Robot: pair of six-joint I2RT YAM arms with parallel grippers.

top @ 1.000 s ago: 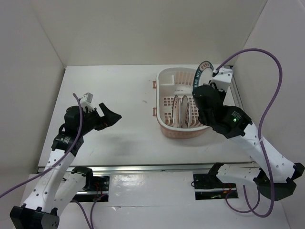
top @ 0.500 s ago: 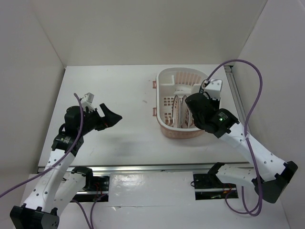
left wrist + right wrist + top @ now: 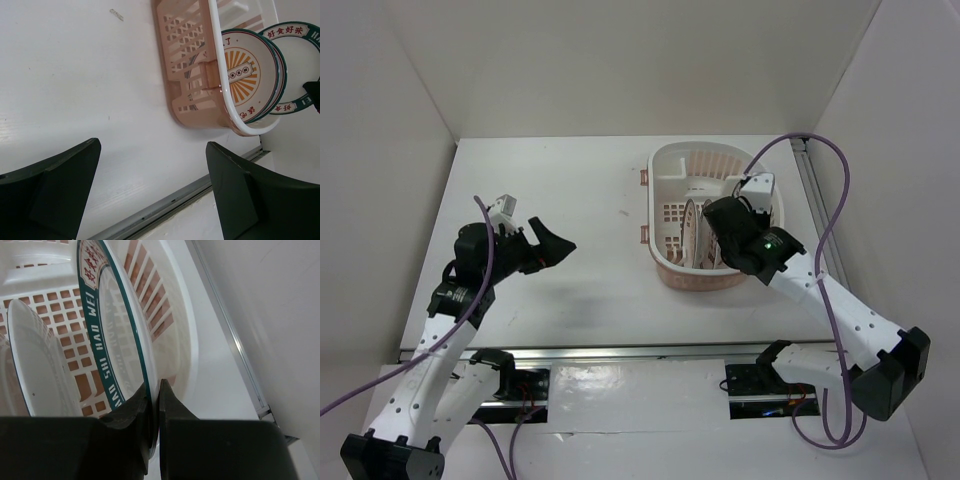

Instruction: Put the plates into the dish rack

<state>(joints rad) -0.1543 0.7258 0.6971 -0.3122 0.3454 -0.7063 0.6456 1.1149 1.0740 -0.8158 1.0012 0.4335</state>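
The pale pink dish rack [image 3: 665, 160] stands at the back right of the table; it also shows in the left wrist view [image 3: 190, 60]. Two plates [image 3: 692, 232] stand on edge inside it; the front one is the orange sunburst plate [image 3: 245, 75]. My right gripper [image 3: 725, 222] is above the rack, shut on the edge of the dark lettered-rim plate [image 3: 112, 330], its jaws [image 3: 156, 390] pinching the rim. That plate stands upright beside the others [image 3: 305, 65]. My left gripper [image 3: 555, 245] [image 3: 152, 145] is open and empty above the table, left of the rack.
A metal rail [image 3: 620, 352] runs along the table's near edge. White walls [image 3: 400, 150] close in the left, back and right sides. The rack's white inner compartment [image 3: 695, 185] is at its far end.
My right gripper has come down and left from above the rack's far right rim, carrying the lettered-rim plate into the rack beside the standing plates. The left arm has not moved.
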